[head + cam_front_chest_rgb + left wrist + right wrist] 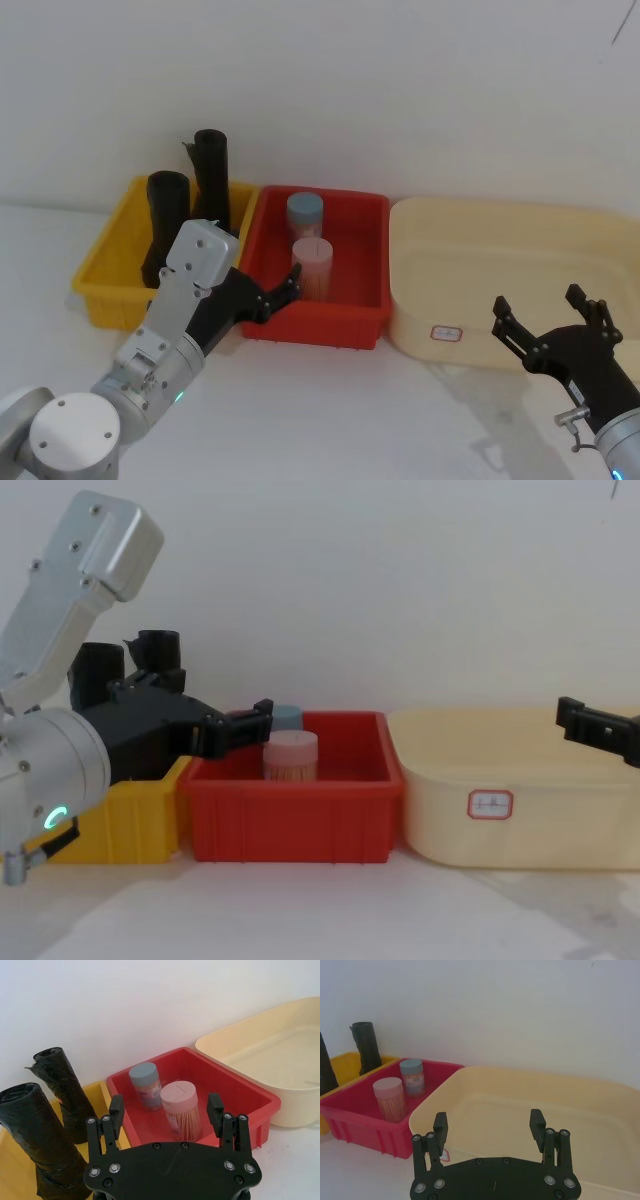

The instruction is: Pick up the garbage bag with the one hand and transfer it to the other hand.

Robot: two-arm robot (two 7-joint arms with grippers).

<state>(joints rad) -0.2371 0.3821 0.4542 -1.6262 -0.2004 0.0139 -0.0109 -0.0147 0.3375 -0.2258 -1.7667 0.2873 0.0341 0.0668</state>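
Observation:
The garbage bag [168,225] is a smooth black roll standing upright in the yellow bin [105,262]; it also shows in the left wrist view [37,1140] and the chest view [98,666]. My left gripper [280,295] [165,1110] [245,723] hangs open and empty over the red bin's front left corner, to the right of the bag and apart from it. My right gripper [540,305] [488,1122] [592,726] is open and empty above the cream tub's front rim.
A second black roll [212,180] with a ragged flap stands behind the bag. The red bin [345,322] holds a blue-lidded jar [305,213] and a pink-lidded jar [312,265]. The cream tub [440,300] sits at the right. A white wall runs behind.

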